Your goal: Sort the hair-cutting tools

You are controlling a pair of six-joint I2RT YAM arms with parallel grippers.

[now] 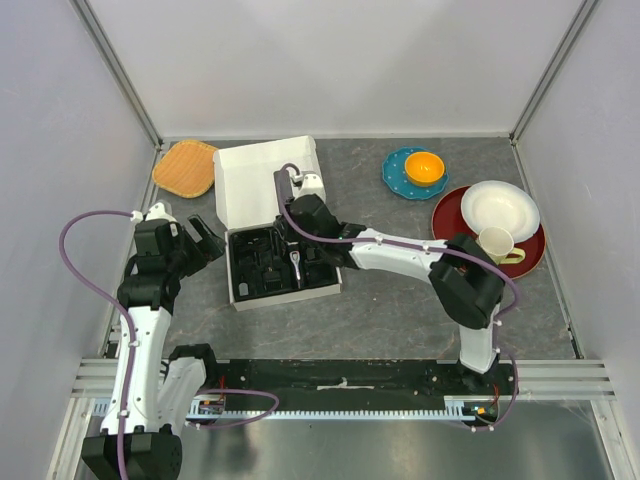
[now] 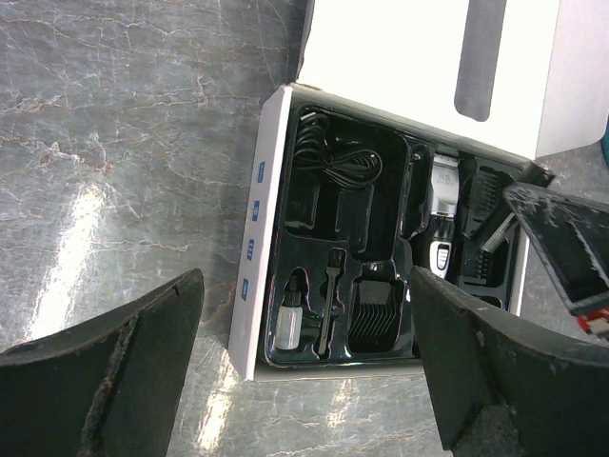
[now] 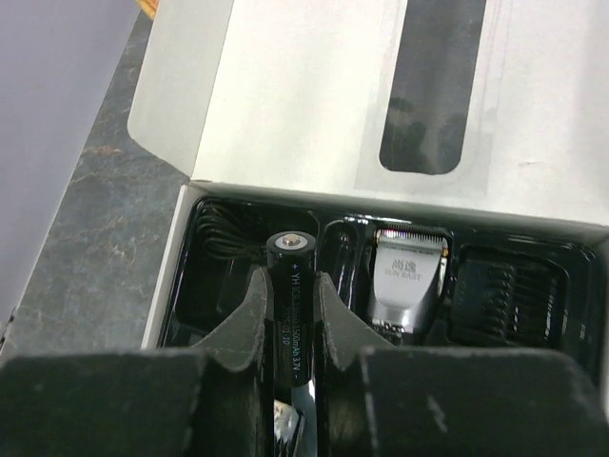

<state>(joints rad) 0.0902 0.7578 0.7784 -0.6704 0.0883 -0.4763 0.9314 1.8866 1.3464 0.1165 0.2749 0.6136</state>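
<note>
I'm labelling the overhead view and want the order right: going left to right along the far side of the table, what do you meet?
In order: woven orange mat → white box's open lid → blue dotted plate with an orange bowl on it → red plate holding a white bowl.

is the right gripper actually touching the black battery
Touching. The right wrist view shows the right gripper with its jaws pressed against both sides of the black battery, with no gap on either side.
</note>
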